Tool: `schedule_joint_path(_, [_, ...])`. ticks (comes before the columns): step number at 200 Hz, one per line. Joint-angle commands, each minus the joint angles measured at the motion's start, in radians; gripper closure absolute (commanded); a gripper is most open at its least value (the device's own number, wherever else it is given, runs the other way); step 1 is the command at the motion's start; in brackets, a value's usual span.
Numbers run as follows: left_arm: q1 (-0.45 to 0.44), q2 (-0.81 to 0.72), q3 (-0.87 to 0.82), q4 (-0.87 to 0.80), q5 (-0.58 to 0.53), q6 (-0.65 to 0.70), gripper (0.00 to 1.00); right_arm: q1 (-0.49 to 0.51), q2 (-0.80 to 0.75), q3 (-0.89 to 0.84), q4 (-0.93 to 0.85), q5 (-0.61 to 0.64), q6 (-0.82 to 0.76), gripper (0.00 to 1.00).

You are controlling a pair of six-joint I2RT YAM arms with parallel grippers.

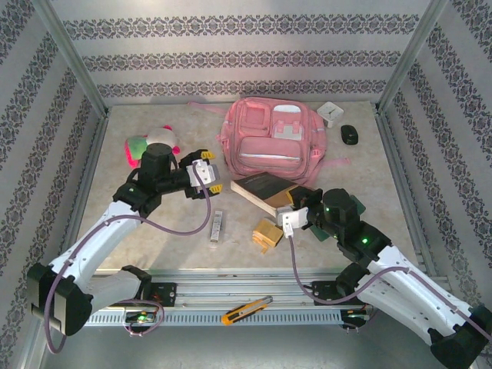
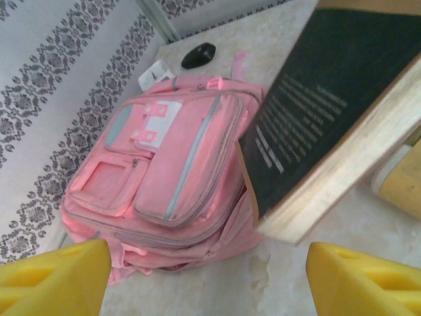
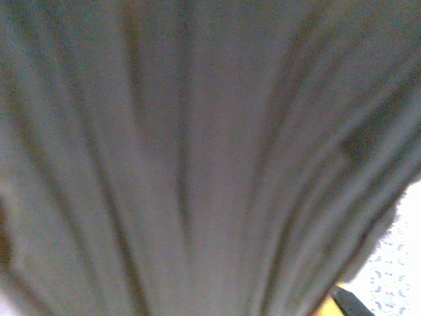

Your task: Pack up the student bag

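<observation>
The student bag (image 1: 270, 137) lies front-up at the back middle of the table (image 1: 177, 250). The left gripper (image 1: 207, 174) hangs just left of it, yellow fingers (image 2: 59, 280) spread wide and empty. The right gripper (image 1: 295, 206) meets the near end of a black book (image 1: 260, 187) (tilted, its far end at the bag). That gripper has hold of the book.

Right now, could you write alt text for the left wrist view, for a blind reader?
A pink backpack lies on the table, a tilted dark-covered book beside it; the open left gripper frames the bottom.
</observation>
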Motion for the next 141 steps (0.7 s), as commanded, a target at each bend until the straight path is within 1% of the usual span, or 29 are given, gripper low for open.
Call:
schedule_joint_path(1, [0.005, 0.041, -0.005, 0.028, -0.015, 0.052, 0.22, 0.011, -0.025, -0.007, 0.092, 0.097, -0.1, 1.0])
schedule_joint_path(13, [0.004, 0.065, -0.001, 0.043, -0.008, 0.052, 0.22, 0.01, -0.026, -0.005, 0.086, 0.11, -0.053, 1.0])
schedule_joint_path(25, [0.005, 0.087, 0.005, 0.067, -0.003, 0.047, 0.22, -0.011, -0.01, 0.019, 0.08, 0.126, 0.08, 1.0])
schedule_joint_path(38, [0.004, 0.12, -0.005, 0.138, -0.021, 0.035, 0.22, -0.084, 0.052, 0.11, -0.006, 0.14, 0.351, 1.0])
schedule_joint_path(42, [0.003, 0.132, -0.008, 0.163, -0.033, 0.032, 0.22, -0.123, 0.082, 0.141, -0.035, 0.133, 0.434, 1.0])
schedule_joint_path(52, [0.002, 0.166, 0.001, 0.188, -0.042, 0.044, 0.22, -0.205, 0.141, 0.222, -0.146, 0.057, 0.588, 1.0])
schedule_joint_path(57, [0.0, 0.185, 0.013, 0.188, -0.044, 0.055, 0.22, -0.24, 0.161, 0.247, -0.168, 0.011, 0.643, 1.0])
schedule_joint_path(66, [-0.008, 0.229, 0.038, 0.186, -0.055, 0.074, 0.22, -0.283, 0.19, 0.267, -0.154, -0.031, 0.749, 1.0])
schedule_joint_path(83, [-0.029, 0.307, 0.082, 0.194, -0.052, 0.114, 0.22, -0.344, 0.214, 0.268, -0.084, -0.063, 0.929, 1.0])
schedule_joint_path(99, [-0.056, 0.39, 0.127, 0.205, -0.053, 0.144, 0.22, -0.409, 0.234, 0.275, -0.062, -0.09, 1.09, 1.0])
schedule_joint_path(116, [-0.079, 0.491, 0.183, 0.243, -0.068, 0.149, 0.22, -0.473, 0.254, 0.283, -0.064, -0.092, 1.281, 1.0])
schedule_joint_path(130, [-0.091, 0.575, 0.23, 0.29, -0.074, 0.134, 0.22, -0.511, 0.263, 0.285, -0.087, -0.103, 1.394, 1.0])
schedule_joint_path(141, [-0.099, 0.636, 0.282, 0.294, -0.07, 0.137, 0.22, -0.54, 0.265, 0.28, -0.1, -0.122, 1.472, 1.0])
